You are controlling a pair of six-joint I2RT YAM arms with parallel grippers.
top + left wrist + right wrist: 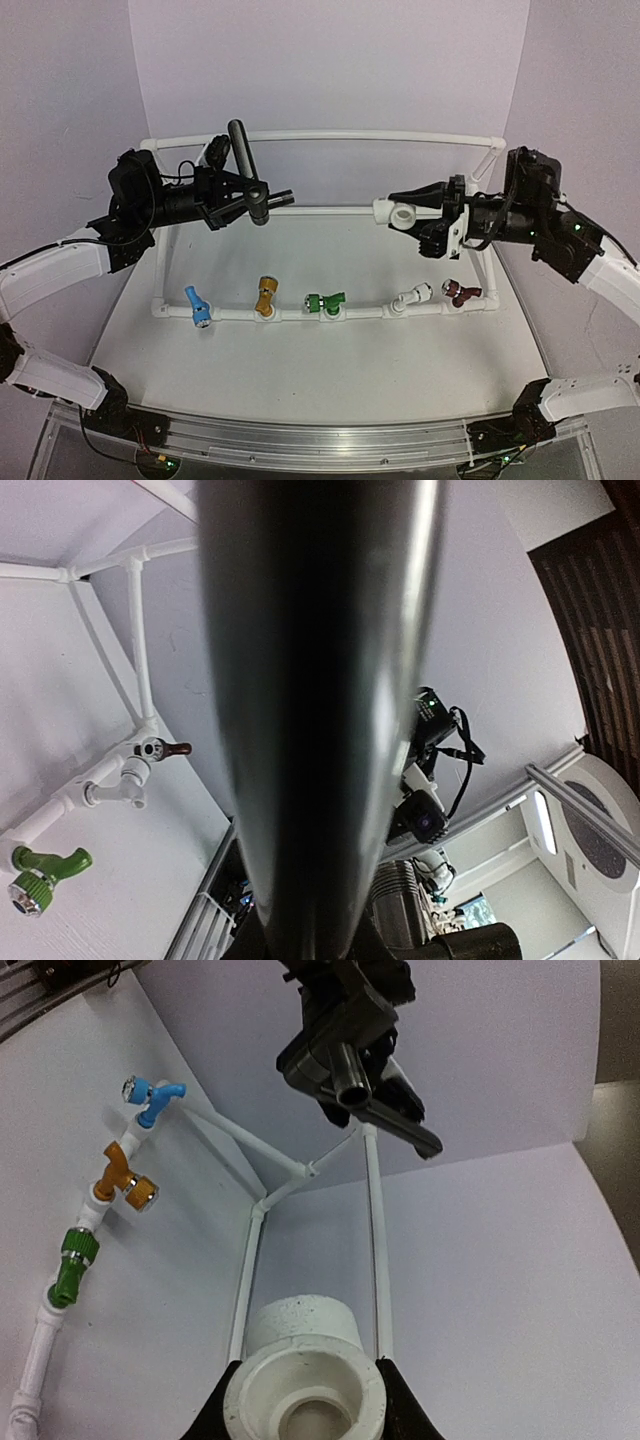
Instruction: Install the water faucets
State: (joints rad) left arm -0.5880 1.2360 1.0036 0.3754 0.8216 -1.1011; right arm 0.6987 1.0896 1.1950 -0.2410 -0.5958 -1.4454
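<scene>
My left gripper is shut on the dark grey-black faucet, held in the air above the pipe frame with its long lever pointing up and its spout pointing right. In the left wrist view the lever fills the middle and hides the fingers. My right gripper is shut on the small white pipe fitting, held in the air facing the faucet, a gap between them. In the right wrist view the fitting sits between the black fingertips, and the faucet hangs ahead.
A white pipe frame stands on the white table. Its front pipe carries blue, orange, green, white and dark red faucets. White walls close in behind and at both sides.
</scene>
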